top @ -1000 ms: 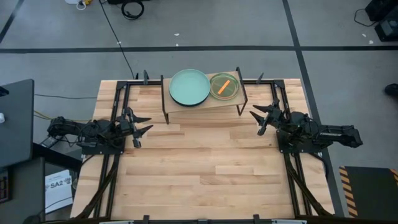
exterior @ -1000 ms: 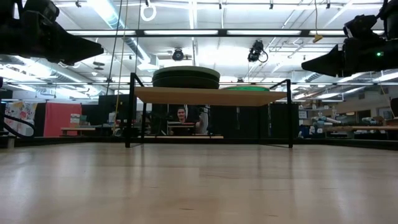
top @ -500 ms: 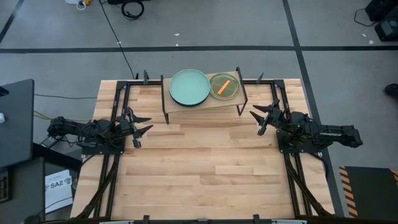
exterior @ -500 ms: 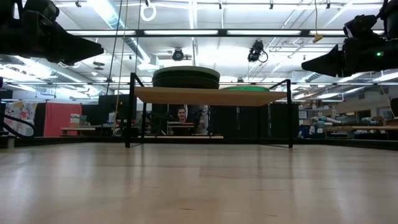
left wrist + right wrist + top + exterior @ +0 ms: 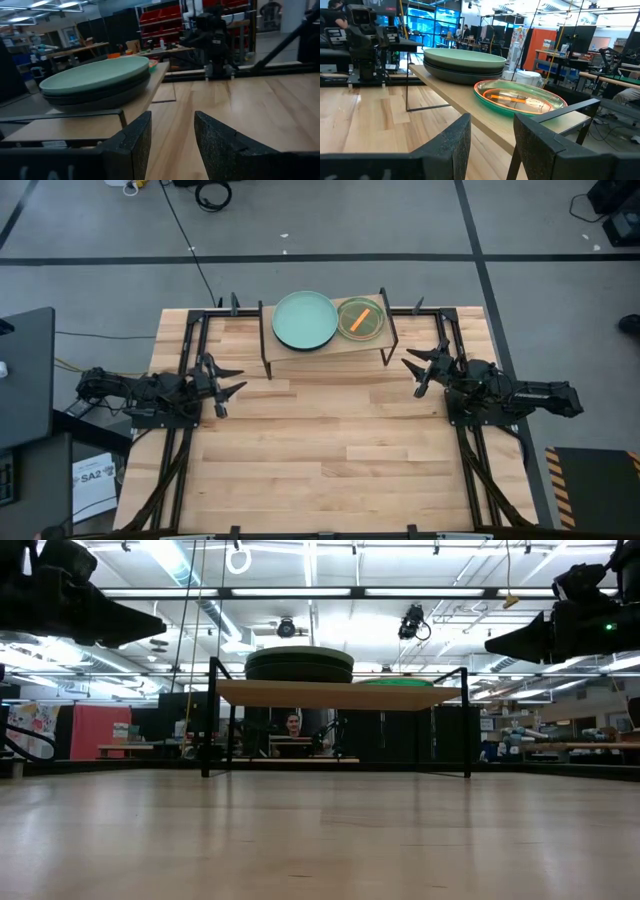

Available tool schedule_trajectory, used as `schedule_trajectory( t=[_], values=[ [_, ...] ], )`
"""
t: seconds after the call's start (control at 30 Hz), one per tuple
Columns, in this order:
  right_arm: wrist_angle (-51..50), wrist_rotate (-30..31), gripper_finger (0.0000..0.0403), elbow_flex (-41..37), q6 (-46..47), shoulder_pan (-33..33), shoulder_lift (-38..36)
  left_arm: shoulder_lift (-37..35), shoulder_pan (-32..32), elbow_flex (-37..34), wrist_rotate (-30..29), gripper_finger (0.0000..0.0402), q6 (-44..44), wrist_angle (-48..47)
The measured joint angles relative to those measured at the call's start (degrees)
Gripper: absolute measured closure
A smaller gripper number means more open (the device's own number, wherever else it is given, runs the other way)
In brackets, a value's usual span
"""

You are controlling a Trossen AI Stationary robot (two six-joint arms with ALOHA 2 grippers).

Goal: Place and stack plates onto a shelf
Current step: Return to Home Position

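A small light-wood shelf (image 5: 328,352) on thin black legs stands at the table's far edge. On its left half lies a pale mint plate (image 5: 305,319) on top of dark plates (image 5: 465,75). On its right half sits a stack of small translucent plates, green outermost with orange inside (image 5: 361,319) (image 5: 520,101). My left gripper (image 5: 228,380) hovers open over the table's left side, clear of the shelf. My right gripper (image 5: 417,373) hovers open over the right side, just off the shelf's right end. Neither holds anything.
Black metal rails (image 5: 190,340) run along the left, right and far edges of the slatted wooden tabletop (image 5: 330,450). The broad near half of the tabletop lies between the arms. A person (image 5: 291,726) sits in the room behind the shelf.
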Motion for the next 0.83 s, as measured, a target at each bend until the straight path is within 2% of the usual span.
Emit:
schedule_trajectory(
  t=[0.83],
  values=[
    [0.0,0.0,0.0247,0.0,0.0,0.0,0.0,-0.1,0.0,0.0,1.1,0.0246,0.0,-2.7]
  ],
)
